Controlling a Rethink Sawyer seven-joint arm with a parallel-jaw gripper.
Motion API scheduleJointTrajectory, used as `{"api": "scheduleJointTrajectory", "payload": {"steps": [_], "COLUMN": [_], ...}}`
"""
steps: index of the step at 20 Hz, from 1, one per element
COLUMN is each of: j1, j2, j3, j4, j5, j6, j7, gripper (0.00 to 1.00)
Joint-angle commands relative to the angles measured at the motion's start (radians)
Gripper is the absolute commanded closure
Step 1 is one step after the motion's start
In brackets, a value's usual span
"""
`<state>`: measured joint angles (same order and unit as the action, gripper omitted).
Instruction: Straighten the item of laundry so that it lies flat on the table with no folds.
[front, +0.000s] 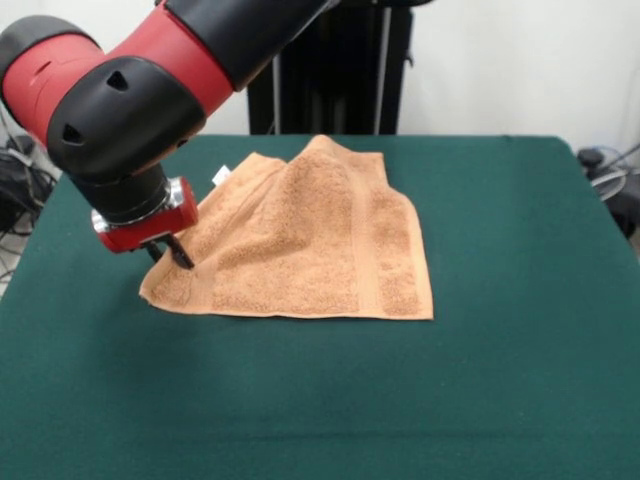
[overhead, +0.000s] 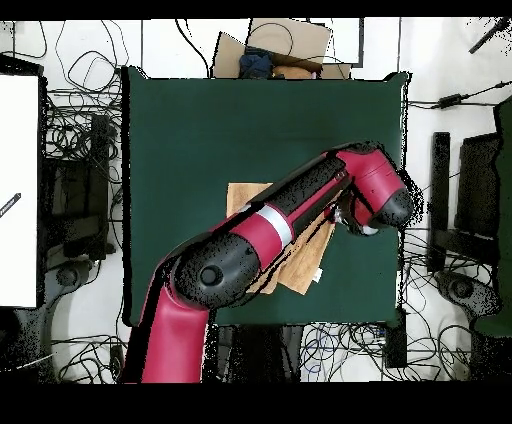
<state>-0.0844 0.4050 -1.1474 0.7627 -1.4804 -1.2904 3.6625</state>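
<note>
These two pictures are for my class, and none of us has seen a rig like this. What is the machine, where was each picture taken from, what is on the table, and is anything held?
The machine is a red and black robot arm ending in a gripper. One picture looks across the table toward the robot; the other looks straight down, with the arm covering much of the scene. An orange-tan towel lies on the green table, rumpled and raised toward the back, with a small white tag at its far edge. The gripper touches the towel's near left corner; whether it pinches the cloth is unclear.
</note>
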Motion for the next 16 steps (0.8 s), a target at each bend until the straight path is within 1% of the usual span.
{"api": "scheduleJointTrajectory", "payload": {"steps": [1, 11, 16], "j1": [-0.015, -0.035, -0.037], "j2": [0.049, 0.069, 0.083], "j3": [0.028, 0.006, -0.023], "j4": [-0.208, -0.252, -0.273], "j5": [0.044, 0.05, 0.049], "j6": [0.149, 0.136, 0.133], "j7": [0.309, 0.312, 0.338], "gripper": [1.0, 1.0, 1.0]}}
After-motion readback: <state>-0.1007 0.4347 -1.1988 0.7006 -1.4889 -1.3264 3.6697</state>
